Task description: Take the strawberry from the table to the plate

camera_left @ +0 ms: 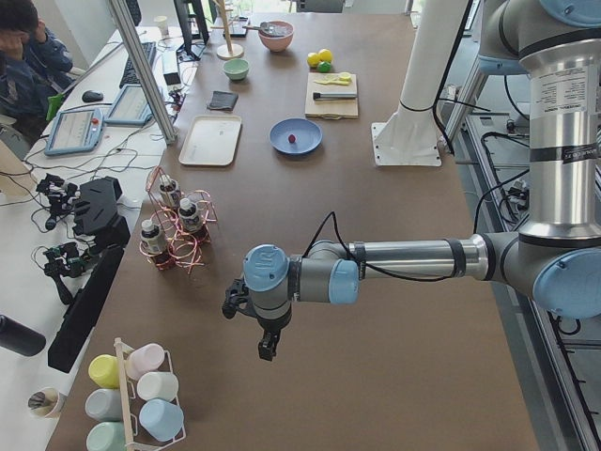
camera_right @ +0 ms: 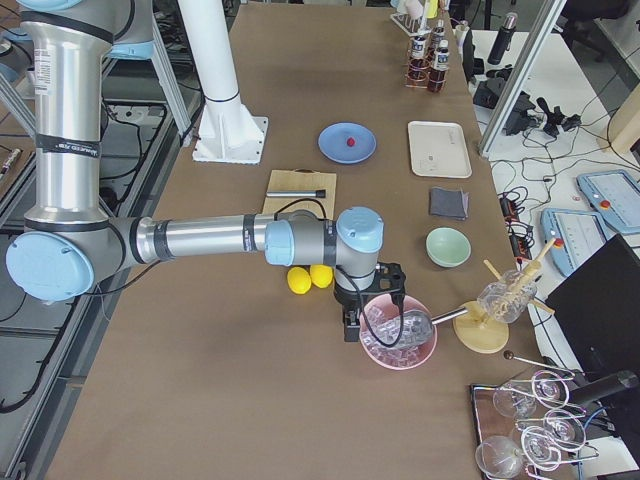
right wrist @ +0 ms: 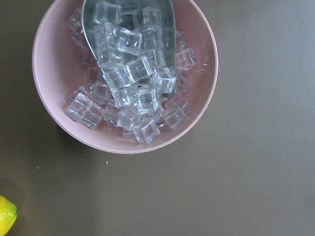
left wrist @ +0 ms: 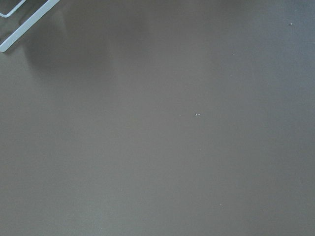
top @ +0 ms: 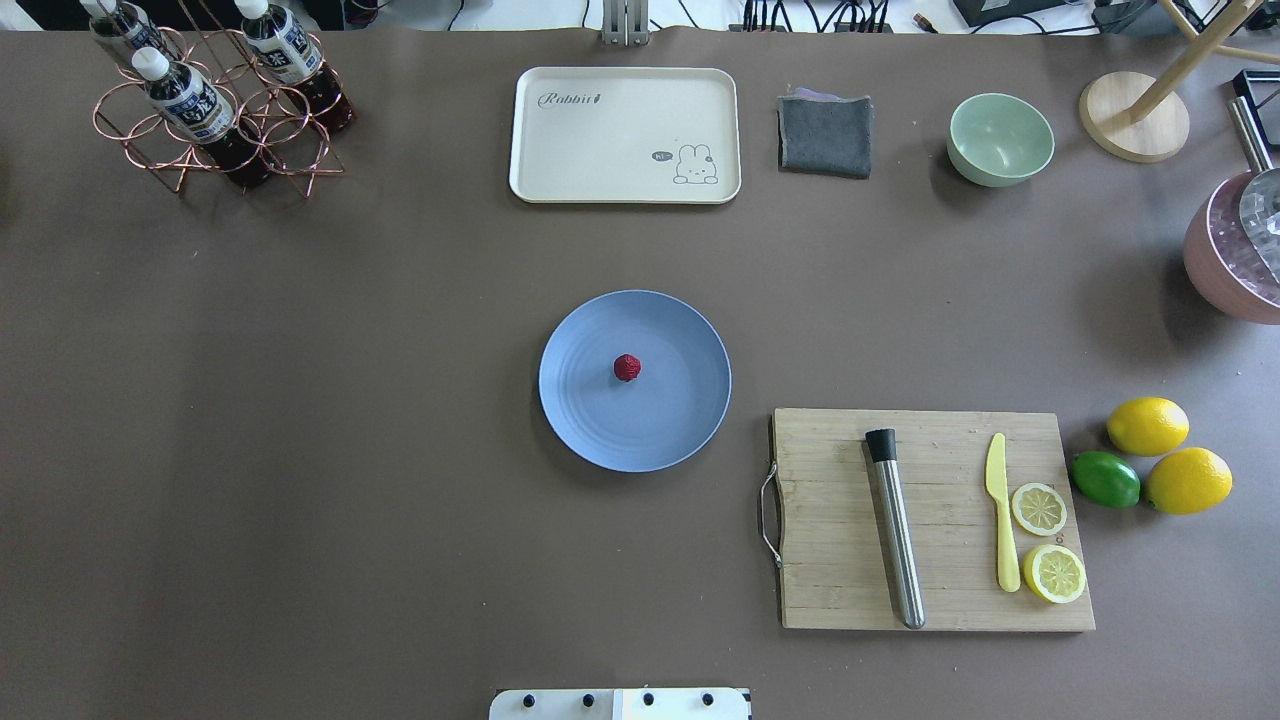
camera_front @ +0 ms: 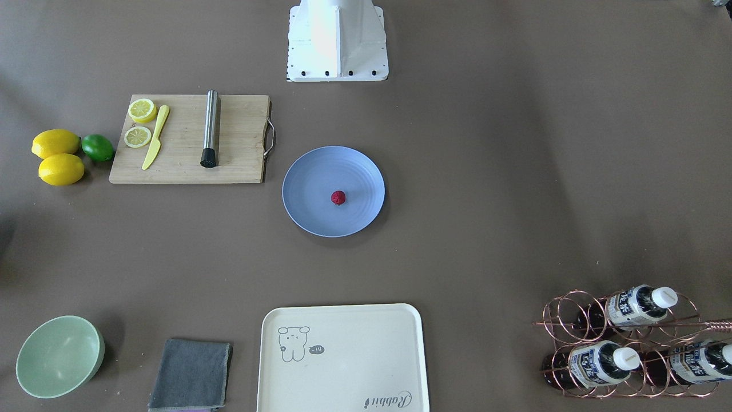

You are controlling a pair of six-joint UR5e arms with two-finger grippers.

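Observation:
The small dark red strawberry lies near the middle of the light blue plate, which stands at the centre of the brown-grey table. No gripper shows in the overhead or front views. In the exterior left view my left gripper hangs over bare table at the near end, far from the plate. In the exterior right view my right gripper hangs beside a pink bowl of ice. I cannot tell whether either is open or shut.
A wooden cutting board carries a steel muddler, a yellow knife and lemon slices. Two lemons and a lime lie beside it. Cream tray, grey cloth, mint bowl and bottle rack line the far edge.

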